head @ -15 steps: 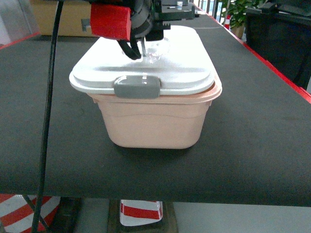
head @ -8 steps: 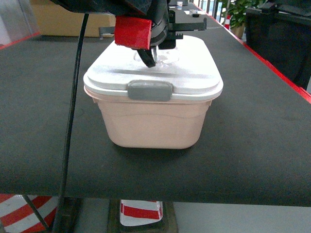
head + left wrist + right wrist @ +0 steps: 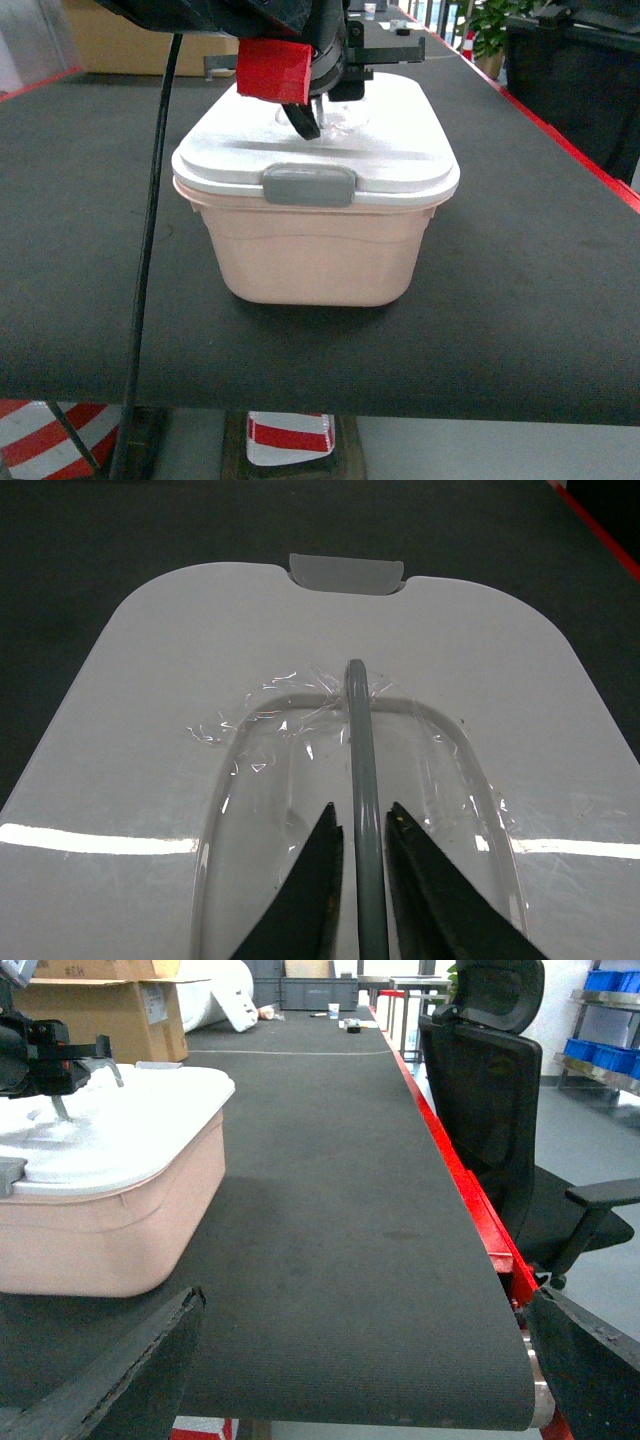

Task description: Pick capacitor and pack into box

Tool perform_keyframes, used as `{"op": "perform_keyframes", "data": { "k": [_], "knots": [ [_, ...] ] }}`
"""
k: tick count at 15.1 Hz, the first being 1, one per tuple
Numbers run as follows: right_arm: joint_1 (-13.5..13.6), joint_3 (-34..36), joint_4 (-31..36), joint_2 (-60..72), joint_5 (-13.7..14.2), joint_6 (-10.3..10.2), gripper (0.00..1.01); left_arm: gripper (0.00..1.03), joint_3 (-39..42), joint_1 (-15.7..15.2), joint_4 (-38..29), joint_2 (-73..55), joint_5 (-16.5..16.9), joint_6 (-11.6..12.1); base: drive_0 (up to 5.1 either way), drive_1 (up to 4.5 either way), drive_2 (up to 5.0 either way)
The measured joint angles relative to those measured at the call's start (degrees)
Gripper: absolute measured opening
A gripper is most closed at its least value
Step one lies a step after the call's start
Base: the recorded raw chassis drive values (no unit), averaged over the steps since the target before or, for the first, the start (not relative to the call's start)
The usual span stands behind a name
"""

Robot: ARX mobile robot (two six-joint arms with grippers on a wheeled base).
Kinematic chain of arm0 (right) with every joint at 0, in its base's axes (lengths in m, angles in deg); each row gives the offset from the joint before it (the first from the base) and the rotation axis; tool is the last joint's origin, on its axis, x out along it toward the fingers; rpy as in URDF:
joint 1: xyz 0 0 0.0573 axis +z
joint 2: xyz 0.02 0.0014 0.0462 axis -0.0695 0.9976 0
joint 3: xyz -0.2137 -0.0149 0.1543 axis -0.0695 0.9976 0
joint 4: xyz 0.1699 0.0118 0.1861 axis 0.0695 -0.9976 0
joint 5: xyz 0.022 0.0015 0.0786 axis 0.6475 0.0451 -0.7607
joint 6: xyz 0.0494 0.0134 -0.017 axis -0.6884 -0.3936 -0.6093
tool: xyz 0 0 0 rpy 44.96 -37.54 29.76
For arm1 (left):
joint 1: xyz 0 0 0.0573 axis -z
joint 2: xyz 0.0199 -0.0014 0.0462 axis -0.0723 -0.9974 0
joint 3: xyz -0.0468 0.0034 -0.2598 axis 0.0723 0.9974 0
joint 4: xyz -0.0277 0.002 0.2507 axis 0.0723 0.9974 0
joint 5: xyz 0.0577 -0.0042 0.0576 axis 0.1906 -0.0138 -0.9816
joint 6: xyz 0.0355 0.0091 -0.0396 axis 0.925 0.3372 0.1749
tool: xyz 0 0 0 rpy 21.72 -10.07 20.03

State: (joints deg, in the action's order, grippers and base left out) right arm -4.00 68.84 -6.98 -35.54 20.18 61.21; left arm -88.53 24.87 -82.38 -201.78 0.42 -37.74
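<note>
The box (image 3: 320, 250), a pale pink tub, stands on the black table with its white lid (image 3: 400, 150) sitting squarely on it. A grey latch (image 3: 309, 186) faces me. My left gripper (image 3: 308, 118) is over the lid's middle. In the left wrist view my left gripper (image 3: 362, 818) is slightly open around the lid's thin grey handle (image 3: 358, 720), one finger on each side. My right gripper (image 3: 365, 1298) stands wide open and empty, low at the table's near edge, to the right of the box (image 3: 110, 1230). The capacitor is out of view.
A brown cardboard carton (image 3: 120, 35) stands at the far back left. The table's red edge (image 3: 560, 140) runs along the right, with a black office chair (image 3: 500, 1090) just beyond it. A black cable (image 3: 150, 250) hangs down in front of the box's left side.
The lid, held by my left gripper, has shifted to the right from overhanging the box's left side to sitting squarely on it. Over the last half second my left gripper opened slightly.
</note>
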Motion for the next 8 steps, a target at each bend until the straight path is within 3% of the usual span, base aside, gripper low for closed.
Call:
{"op": "perform_keyframes", "data": {
  "k": [2, 8],
  "knots": [
    [0.0, 0.0, 0.0, 0.0, 0.0, 0.0, 0.98, 0.26, 0.1, -0.2, -0.6, 0.0, 0.0, 0.0, 0.0, 0.00, 0.0],
    [0.0, 0.0, 0.0, 0.0, 0.0, 0.0, 0.98, 0.99, 3.8, -0.8, -5.7, 6.8, 1.0, 1.2, 0.0, 0.00, 0.0]
  ]
}}
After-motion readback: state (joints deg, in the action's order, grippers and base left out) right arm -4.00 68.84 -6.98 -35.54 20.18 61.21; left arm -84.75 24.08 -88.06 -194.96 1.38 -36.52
